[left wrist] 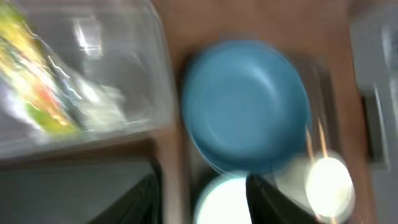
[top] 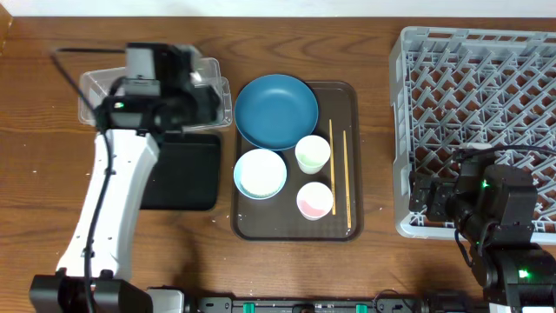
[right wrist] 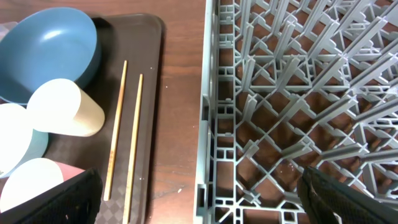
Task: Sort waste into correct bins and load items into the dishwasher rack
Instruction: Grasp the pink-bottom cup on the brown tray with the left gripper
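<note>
1. Wrapper [left wrist: 37, 81] and tissue [left wrist: 102, 106] lie in clear tub [left wrist: 124, 37] (view blurred); left pincer [left wrist: 200, 196] spread, empty
2. Right pincer [right wrist: 199, 193] gapes wide, empty, at rack [right wrist: 298, 93] edge
3. Plate [top: 276, 109], bowl [top: 260, 173], chopsticks [top: 345, 178] sit on brown tray [top: 343, 91]

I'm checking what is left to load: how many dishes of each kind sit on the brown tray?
blue plate: 1
white bowl: 1
cups: 2 (green cup, pink cup)
chopsticks: 2
Total: 6

Blue plate [top: 276, 110], white bowl [top: 260, 173], green cup [top: 312, 154], pink cup [top: 314, 200], parallel chopsticks [top: 331, 174], yellow-green wrapper [left wrist: 37, 81] inside clear tub [top: 94, 91]
</note>
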Motion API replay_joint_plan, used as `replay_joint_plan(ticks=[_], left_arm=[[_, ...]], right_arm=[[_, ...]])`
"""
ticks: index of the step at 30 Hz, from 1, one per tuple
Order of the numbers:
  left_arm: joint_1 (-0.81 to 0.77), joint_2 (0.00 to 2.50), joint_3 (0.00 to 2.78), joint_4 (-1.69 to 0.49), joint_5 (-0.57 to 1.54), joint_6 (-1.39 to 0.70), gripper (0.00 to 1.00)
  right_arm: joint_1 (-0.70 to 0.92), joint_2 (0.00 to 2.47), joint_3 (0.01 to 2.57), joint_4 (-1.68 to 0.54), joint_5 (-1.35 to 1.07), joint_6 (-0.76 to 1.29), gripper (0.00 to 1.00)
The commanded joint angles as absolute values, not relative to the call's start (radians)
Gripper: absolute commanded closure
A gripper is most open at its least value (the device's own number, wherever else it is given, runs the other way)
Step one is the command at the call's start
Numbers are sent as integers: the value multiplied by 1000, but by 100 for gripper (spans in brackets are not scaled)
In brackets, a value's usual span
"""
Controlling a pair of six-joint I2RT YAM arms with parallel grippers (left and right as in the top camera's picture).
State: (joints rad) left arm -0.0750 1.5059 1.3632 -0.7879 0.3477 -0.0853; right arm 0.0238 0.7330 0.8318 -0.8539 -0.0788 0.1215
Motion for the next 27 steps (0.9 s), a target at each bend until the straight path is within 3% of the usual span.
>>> replay_joint_plan(ticks=[1, 9, 27], left_arm=[[-138, 1511, 1362, -884, 419, -91, 51], [-342, 1519, 1318, -1008, 419, -91, 44], [-665, 1753, 1210, -877, 418, -186, 45]], right_arm=[[31, 731, 851, -857, -86, 126, 1], [31, 731, 851, -857, -86, 126, 1], [31, 731, 851, -858, -86, 126, 1]])
